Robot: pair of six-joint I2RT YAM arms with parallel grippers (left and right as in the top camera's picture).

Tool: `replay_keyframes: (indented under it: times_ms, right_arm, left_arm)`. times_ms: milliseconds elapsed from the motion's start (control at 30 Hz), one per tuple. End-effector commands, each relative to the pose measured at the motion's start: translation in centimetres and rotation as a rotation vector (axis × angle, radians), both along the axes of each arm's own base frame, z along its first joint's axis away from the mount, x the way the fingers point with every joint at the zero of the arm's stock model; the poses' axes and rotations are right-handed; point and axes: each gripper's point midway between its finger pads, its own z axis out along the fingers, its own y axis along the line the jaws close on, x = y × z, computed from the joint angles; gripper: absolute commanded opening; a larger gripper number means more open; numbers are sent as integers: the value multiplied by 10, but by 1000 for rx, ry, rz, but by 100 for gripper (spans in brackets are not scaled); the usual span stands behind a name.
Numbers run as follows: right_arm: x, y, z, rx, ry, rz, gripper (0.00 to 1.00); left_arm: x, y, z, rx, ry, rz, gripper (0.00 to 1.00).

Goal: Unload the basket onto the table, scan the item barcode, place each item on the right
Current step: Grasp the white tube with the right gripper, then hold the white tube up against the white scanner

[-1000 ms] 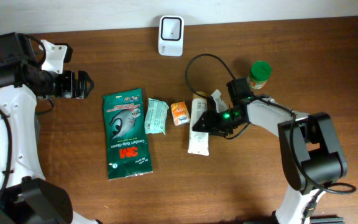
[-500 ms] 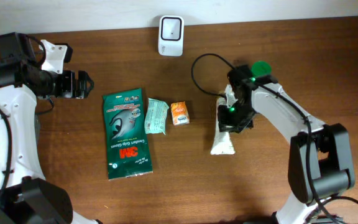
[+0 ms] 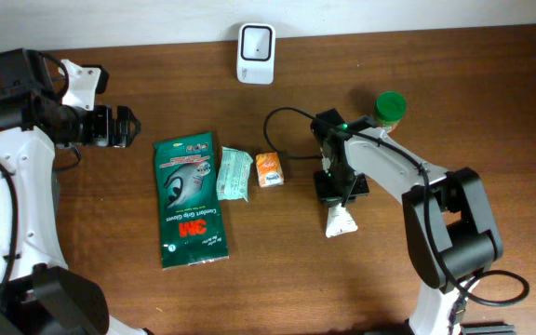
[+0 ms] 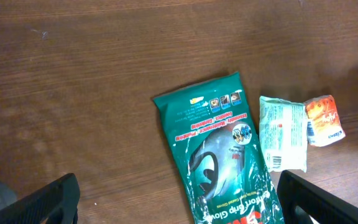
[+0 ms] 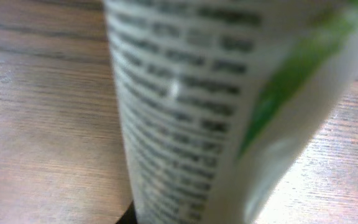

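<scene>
Clamped, it seems, near one end of the white green-printed plastic tube [image 3: 341, 221], the right gripper [image 3: 340, 189] could let it slip — well short of the white boxy scanner [image 3: 256, 42] — spoiling the read.

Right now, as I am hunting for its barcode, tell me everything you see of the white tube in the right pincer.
The white tube looks like soft plastic, printed with rows of small black text and a green stripe, too blurred to read. The right pincer is shut on its upper part; its wider end pokes out free. No barcode shows.
</scene>
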Motion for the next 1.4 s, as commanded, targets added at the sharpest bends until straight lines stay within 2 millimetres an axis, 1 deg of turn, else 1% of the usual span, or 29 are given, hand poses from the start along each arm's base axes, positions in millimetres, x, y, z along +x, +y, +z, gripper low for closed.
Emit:
replay_keyframes:
  times_ms: [0,33,67,100,133,167,200,233,300,367,433,567,600,667,700,767,800,867,933,967,1033,1067,1133,1200,1267,1333,1367]
  right_arm:
    - [5,17,15,97,13,-15,4]
    - [12,28,31,168,-11,17,4]
    - [20,50,53,297,-51,99,4]
    - [24,72,78,434,-95,184,4]
    - [27,94,108,579,-144,265,4]
    - [31,109,138,689,-194,315,4]
    - [34,118,162,756,-235,339,4]
    - [35,128,191,838,-276,365,4]
    - [31,135,220,911,-300,388,4]
    - [21,138,247,967,-289,394,4]
    - [14,137,259,983,-275,391,4]
    - [12,137,264,984,-259,366,4]
    - [17,134,260,946,-253,312,4]
    - [29,127,258,863,-289,272,4]
    - [40,121,260,796,-337,250,4]
    - [66,111,275,685,-458,251,4]
    - [84,104,280,608,-524,243,4]
    - [133,79,275,330,-689,217,4]
    - [170,65,270,97,-826,242,4]
    - [189,62,268,-39,-895,270,4]
    - [221,62,261,-273,-990,341,4]
    - [237,66,254,-376,-1023,390,4]
    - [264,75,239,-511,-1063,480,4]
    - [284,84,224,-567,-1087,558,4]
    - [307,88,208,-650,-1137,564,4]
    - [324,90,185,-708,-1148,607,4]
    - [331,92,168,-736,-1136,650,4]
  left_arm:
    - [1,1,11,11,-34,-11,99]
    - [1,1,11,11,-34,-12,99]
    - [1,1,11,11,-34,-12,99]
    - [1,1,11,11,-34,-11,99]
    - [1,1,11,11,-34,-12,99]
    - [1,1,11,11,-34,-12,99]
    - [1,1,11,11,-34,-12,99]
    - [1,1,11,11,-34,-12,99]
    - [1,1,11,11,-34,-11,99]
    - [1,1,11,11,-34,-11,99]
    - [1,1,11,11,-34,-12,99]
    - [1,1,11,11,-34,-12,99]
    - [1,1,11,11,-34,-12,99]
    - [1,1,11,11,-34,-11,99]
    - [1,1,11,11,-34,-12,99]
    - [1,1,11,11,-34,-11,99]
    - [1,1,11,11,-34,-12,99]
    - [1,1,11,11,-34,-12,99]
    - [1,1,11,11,-34,-11,99]
    - [1,1,11,11,-34,-11,99]
    - [1,1,11,11,-34,-11,99]
    - [1,1,11,11,-34,-11,99]
    - [1,1,11,11,-34,-12,99]
    - [1,1,11,11,-34,-12,99]
    - [1,1,11,11,-34,-12,99]
    - [1,1,11,11,-34,-11,99]
    - [1,1,11,11,-34,-11,99]
